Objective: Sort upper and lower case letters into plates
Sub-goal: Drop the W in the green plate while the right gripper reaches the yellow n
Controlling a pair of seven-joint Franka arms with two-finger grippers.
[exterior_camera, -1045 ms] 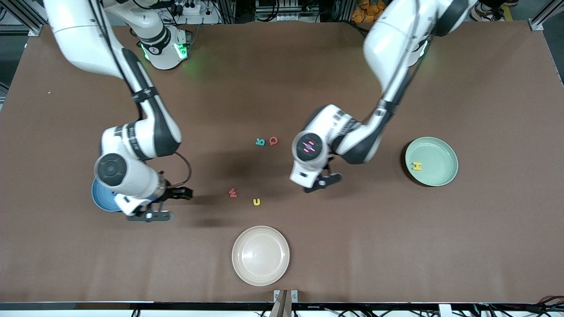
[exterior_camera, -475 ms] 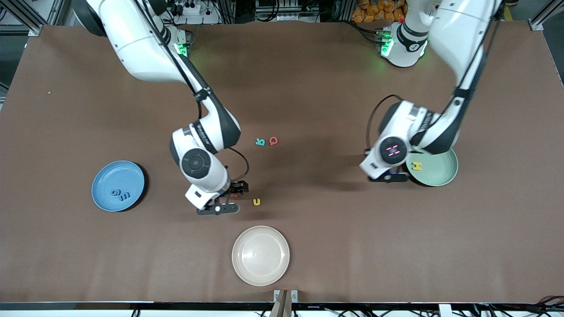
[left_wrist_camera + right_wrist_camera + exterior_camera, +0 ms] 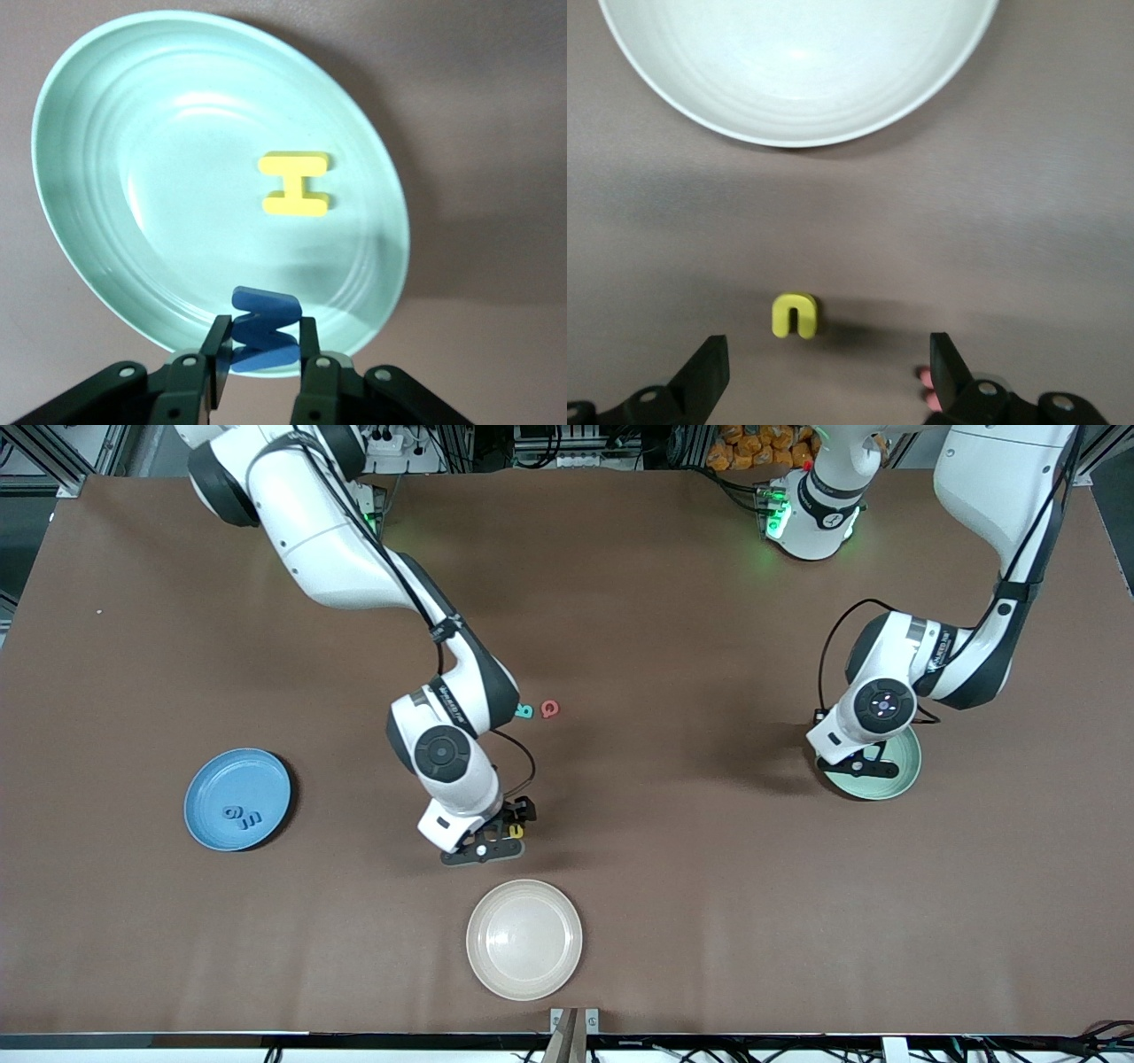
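Note:
Over the mint green plate (image 3: 905, 771) (image 3: 133, 133) at the left arm's end, my left gripper (image 3: 858, 763) (image 3: 263, 335) is shut on a blue zigzag letter (image 3: 266, 310). A yellow H (image 3: 295, 184) lies in that plate. At the table's middle, my right gripper (image 3: 502, 831) (image 3: 828, 359) hangs open just over a small yellow letter (image 3: 516, 831) (image 3: 795, 316). A red letter (image 3: 926, 382) peeps out by one finger. A teal letter (image 3: 524, 710) and a second red letter (image 3: 550, 708) lie farther from the camera. The sky blue plate (image 3: 208, 784) holds two dark letters (image 3: 242, 816).
A cream-white plate (image 3: 524, 939) (image 3: 797, 62) sits near the table's front edge, close to the yellow letter and nearer to the camera than it. Bare brown tabletop lies between the plates.
My right arm swung from the blue plate to over the yellow letter, still open. My left arm carried the blue letter from mid-table to over the green plate.

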